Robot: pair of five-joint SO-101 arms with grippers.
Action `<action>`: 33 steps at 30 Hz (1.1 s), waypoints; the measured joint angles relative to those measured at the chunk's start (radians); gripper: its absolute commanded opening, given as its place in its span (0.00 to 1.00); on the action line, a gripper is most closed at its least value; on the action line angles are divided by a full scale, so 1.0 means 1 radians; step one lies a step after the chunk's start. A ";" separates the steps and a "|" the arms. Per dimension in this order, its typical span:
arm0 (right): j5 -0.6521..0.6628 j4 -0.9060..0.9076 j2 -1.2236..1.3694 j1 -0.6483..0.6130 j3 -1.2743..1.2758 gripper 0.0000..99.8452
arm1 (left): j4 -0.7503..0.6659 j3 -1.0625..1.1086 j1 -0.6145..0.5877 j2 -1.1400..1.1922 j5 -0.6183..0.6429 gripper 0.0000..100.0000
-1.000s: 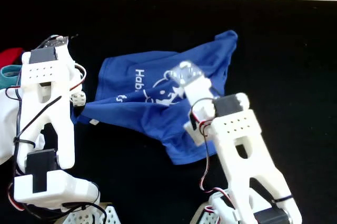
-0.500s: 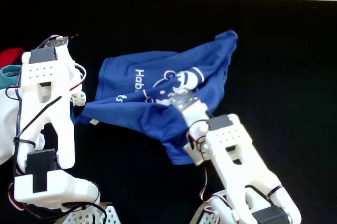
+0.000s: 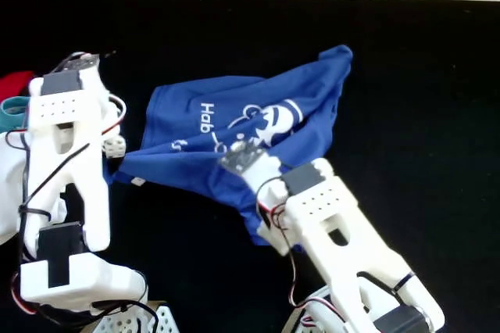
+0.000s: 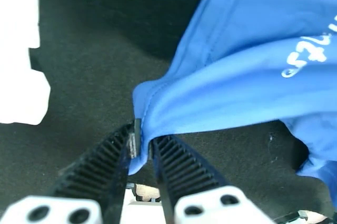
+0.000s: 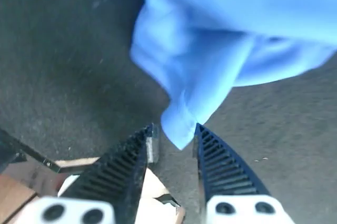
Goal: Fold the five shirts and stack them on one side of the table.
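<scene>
holding the blue shirt (image 3: 258, 114) by its left-hand corner with the left tool (image 4: 141, 148), closed tight on a pinch of hem at the middle left of the high view. straddling a drooping point of the same shirt's near edge with the right tool (image 5: 174, 139), parted by a moderate gap, cloth tip between the ribbed fingers but not pinched, so gripping nothing. spread crumpled over the black tabletop (image 3: 422, 114) in the centre of the high view, running long from the pinched corner at middle left up to a peak at upper right, print side up. judged as the step of securing a second hold before straightening for a fold. turns on this: hanging straight ahead of the right tool and already inside its gap, low and centre in the high view, with the left tool well apart along the same near edge toward the left. probably needs only closing, then drawing apart along that left-to-right line to tauten the edge.
</scene>
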 measured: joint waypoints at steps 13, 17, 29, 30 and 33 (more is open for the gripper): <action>-0.110 -0.299 0.000 0.043 0.141 0.24 | 0.000 -0.046 -0.101 0.000 0.000 0.01; -0.117 -0.411 0.000 0.044 0.212 0.24 | 0.000 -0.046 -0.101 0.000 0.000 0.01; -0.121 -0.437 0.000 0.046 0.262 0.24 | 0.172 -0.262 -0.118 0.000 -0.075 0.01; -0.121 -0.431 0.000 0.046 0.262 0.24 | 0.173 -0.267 -0.124 0.000 -0.075 0.01; -0.121 -0.420 0.000 0.040 0.278 0.24 | 0.173 -0.269 -0.130 0.000 -0.075 0.01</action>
